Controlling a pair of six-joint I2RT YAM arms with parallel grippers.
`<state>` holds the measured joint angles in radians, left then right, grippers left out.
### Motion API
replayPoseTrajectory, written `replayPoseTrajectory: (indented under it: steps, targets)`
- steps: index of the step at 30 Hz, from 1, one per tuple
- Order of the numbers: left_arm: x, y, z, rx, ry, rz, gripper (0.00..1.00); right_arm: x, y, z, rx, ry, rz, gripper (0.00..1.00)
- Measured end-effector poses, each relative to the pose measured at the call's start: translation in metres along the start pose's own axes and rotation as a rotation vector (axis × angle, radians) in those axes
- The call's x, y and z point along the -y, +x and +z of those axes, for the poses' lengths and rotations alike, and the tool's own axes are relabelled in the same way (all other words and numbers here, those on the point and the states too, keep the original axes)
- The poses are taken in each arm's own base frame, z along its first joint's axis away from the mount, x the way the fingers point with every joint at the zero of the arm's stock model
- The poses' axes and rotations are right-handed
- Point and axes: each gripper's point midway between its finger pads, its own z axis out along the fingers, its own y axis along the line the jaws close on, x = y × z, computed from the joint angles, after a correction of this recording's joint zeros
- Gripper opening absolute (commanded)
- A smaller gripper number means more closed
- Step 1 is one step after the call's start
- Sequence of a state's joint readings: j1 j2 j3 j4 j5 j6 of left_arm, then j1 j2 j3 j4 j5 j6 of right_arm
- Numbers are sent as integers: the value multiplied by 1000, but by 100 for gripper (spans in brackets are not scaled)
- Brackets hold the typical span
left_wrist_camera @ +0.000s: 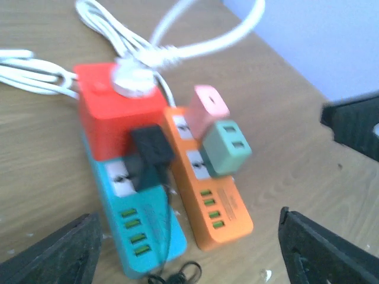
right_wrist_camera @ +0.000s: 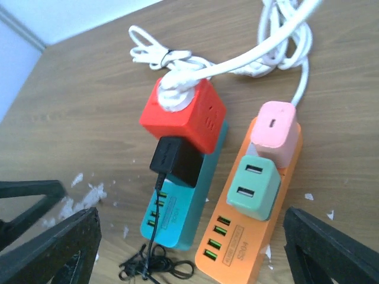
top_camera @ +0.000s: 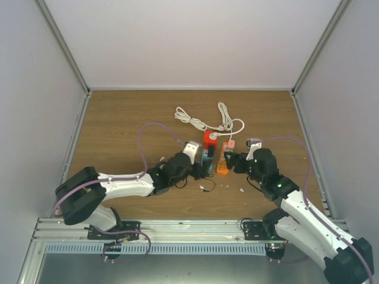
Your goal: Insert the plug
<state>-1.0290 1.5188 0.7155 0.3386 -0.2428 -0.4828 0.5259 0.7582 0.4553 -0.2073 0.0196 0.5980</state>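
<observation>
Sitting in the teal power strip (left_wrist_camera: 155, 220) is a black plug (left_wrist_camera: 151, 148). Left gripper (left_wrist_camera: 186, 218) and right gripper (right_wrist_camera: 189, 218) spread wide, empty.

We find no text that can be read with certainty. Small dark print runs along the orange power strip (right_wrist_camera: 240, 251) beside its green ports, and also on the teal power strip (right_wrist_camera: 173, 220). Both are too blurred to make out.

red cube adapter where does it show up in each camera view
top external: red cube adapter at mid-table, just past the arms.
left wrist: upper left, white cable plugged into its top.
right wrist: upper centre.
Shared landmark: the orange power strip, lying just right of the cube in every view.
</observation>
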Motion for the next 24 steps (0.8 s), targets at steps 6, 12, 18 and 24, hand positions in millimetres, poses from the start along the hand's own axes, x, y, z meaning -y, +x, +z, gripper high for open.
replayPoseTrajectory:
  steps: [6, 12, 18, 24]
  targets:
    - [-69, -33, -16, 107, -60, -94, 0, 37, -16, 1, 42, 61, 125, 20]
    - [-134, -20, -2, 71, -197, -148, 0, 99, 10, 16, -23, 190, 292, 0]
    - [-144, 22, 35, -67, -195, -153, 0, 117, 55, 39, -182, 192, 388, 1]
    - [-133, 23, 58, -82, -126, -157, 0, 111, 61, 49, -212, 136, 402, 1]
